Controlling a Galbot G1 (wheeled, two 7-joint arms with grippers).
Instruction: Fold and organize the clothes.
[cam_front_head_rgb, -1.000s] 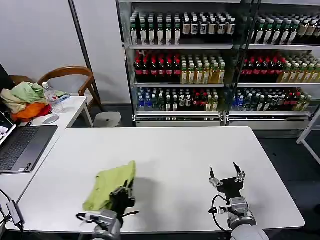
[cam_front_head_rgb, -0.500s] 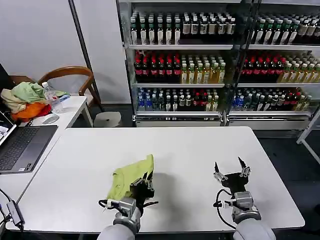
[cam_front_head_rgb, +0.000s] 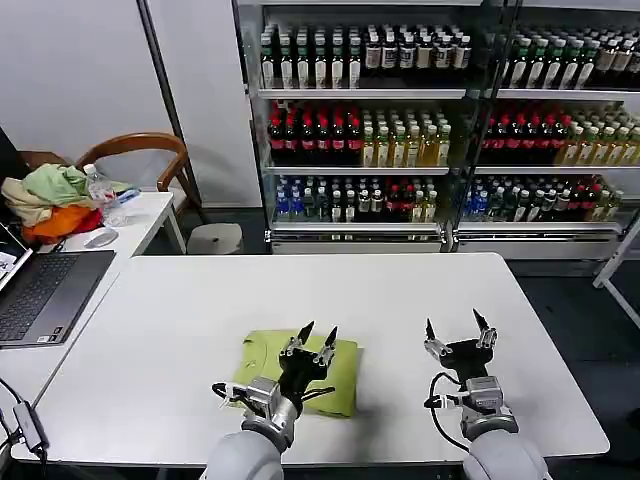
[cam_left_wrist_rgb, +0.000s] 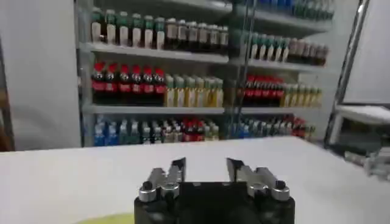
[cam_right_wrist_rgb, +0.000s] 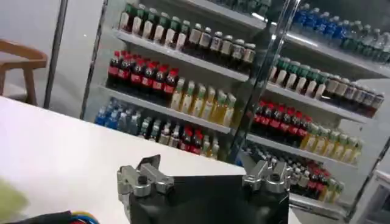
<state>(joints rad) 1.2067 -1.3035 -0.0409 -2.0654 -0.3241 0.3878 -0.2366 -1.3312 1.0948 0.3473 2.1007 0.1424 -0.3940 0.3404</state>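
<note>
Since a second ago: T-shirt (cam_front_head_rgb: 300, 372) carried from table's (cam_front_head_rgb: 400, 300) left front toward centre, left gripper (cam_front_head_rgb: 316, 334) let go and spread. Now lying as folded rectangle near front edge, flat as far as can be judged behind the arm. Left gripper hovering over shirt, fingers wide apart, empty. Right gripper (cam_front_head_rgb: 459, 333) near front right, splayed open, holding nothing. Step judged: fold placed, release done. Next move likely needs straightening edges or withdrawing clear.
</note>
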